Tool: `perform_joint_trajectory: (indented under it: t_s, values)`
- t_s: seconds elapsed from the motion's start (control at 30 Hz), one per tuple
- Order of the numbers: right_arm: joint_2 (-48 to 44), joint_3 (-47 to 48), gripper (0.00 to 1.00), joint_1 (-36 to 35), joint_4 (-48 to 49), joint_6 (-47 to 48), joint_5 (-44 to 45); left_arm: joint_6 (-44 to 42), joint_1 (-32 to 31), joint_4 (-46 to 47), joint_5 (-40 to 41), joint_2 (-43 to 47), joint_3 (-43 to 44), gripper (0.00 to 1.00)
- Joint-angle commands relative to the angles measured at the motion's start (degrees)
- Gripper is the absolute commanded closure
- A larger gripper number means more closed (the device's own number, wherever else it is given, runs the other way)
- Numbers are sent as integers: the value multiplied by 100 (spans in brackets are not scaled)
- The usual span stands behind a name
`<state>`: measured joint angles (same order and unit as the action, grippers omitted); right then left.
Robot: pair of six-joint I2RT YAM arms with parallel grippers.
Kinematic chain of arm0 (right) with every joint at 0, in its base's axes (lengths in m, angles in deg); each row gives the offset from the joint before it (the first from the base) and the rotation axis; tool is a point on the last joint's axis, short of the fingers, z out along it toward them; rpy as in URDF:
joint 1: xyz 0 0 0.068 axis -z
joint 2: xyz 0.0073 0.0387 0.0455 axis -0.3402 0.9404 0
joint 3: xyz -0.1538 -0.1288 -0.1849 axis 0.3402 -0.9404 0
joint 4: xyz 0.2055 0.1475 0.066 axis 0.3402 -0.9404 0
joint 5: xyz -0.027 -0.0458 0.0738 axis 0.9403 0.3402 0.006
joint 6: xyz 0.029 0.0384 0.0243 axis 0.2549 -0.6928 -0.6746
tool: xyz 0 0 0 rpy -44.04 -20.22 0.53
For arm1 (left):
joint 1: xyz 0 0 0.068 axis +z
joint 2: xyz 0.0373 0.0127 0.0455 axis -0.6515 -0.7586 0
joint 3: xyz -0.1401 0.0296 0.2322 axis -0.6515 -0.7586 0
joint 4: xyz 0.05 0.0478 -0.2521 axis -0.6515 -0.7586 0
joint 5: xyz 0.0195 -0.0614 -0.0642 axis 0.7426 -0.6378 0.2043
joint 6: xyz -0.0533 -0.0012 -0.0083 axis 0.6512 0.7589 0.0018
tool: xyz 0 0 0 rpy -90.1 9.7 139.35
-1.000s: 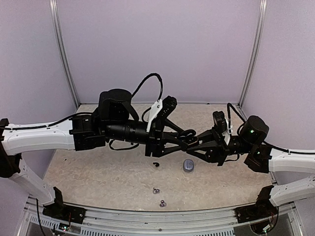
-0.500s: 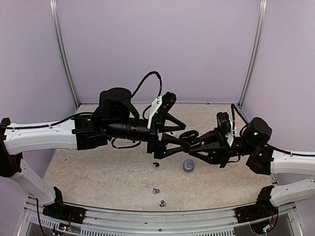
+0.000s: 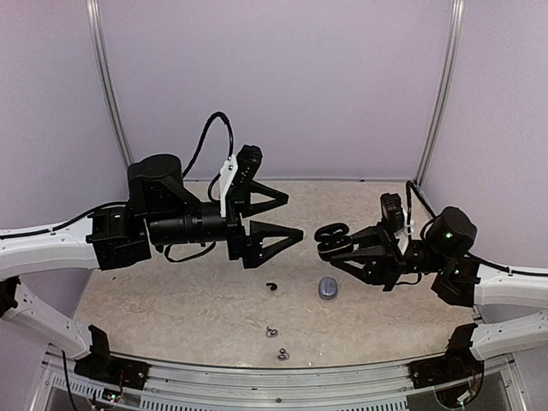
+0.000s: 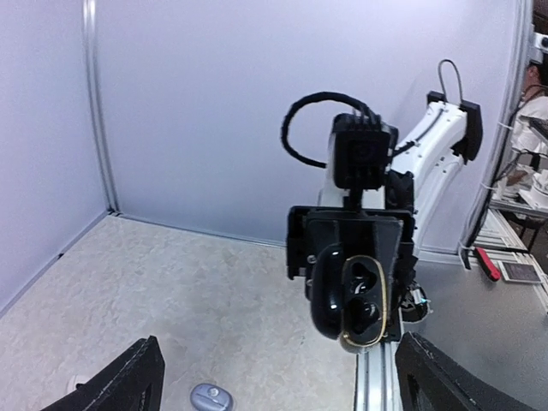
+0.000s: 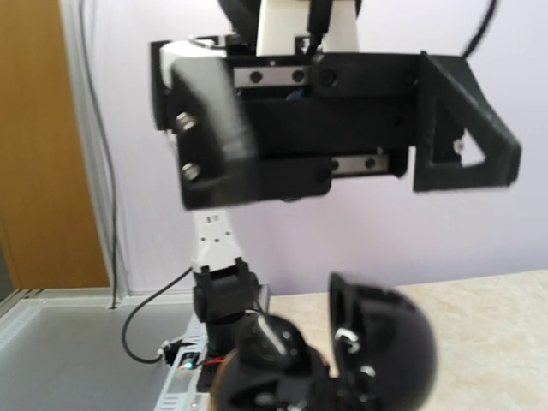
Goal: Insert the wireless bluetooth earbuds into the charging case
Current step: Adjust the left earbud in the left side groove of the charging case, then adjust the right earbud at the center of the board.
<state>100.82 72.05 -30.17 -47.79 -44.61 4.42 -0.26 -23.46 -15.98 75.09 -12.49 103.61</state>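
My left fingers have just sprung wide, empty, and backed off the open charging case, which my right fingers stay clamped on. Loose earbuds lie below on the tabletop (wells' contents unclear), so I'd fetch one next.

This is a robotics lab test cell: plain lilac panels on aluminium posts wall in a speckled table on three sides, and beyond the table's near edge stands a cluttered workbench (a person in white at it).
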Motion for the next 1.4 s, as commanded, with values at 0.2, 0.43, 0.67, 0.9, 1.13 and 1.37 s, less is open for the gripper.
perform_joint_trajectory:
  t_s: [0.2, 0.43, 0.67, 0.9, 1.13, 1.37]
  values:
    - [-796, -303, 100, 395, -1127, 335, 721, 1006, 707, -1455, 1845, -173, -234, 2]
    - [-1064, -485, 100, 659, -1353, 303, 670, 831, 1014, -1917, 1820, -1275, -119, 10]
    - [-1093, -573, 100, 774, -1419, 310, 554, -1003, 1009, -3303, 1188, -2629, 993, 18]
    - [-1105, -634, 100, 932, -1337, 241, 349, -2473, 1017, -4170, 877, -3757, 1984, 22]
    - [-1242, -722, 100, 1017, -1301, 189, 334, -3212, 1014, -5197, 1064, -4761, 3097, 28]
    - [-1247, -746, 100, 1064, -1244, 161, 288, -3426, 1045, -5395, 1071, -5240, 3461, 31]
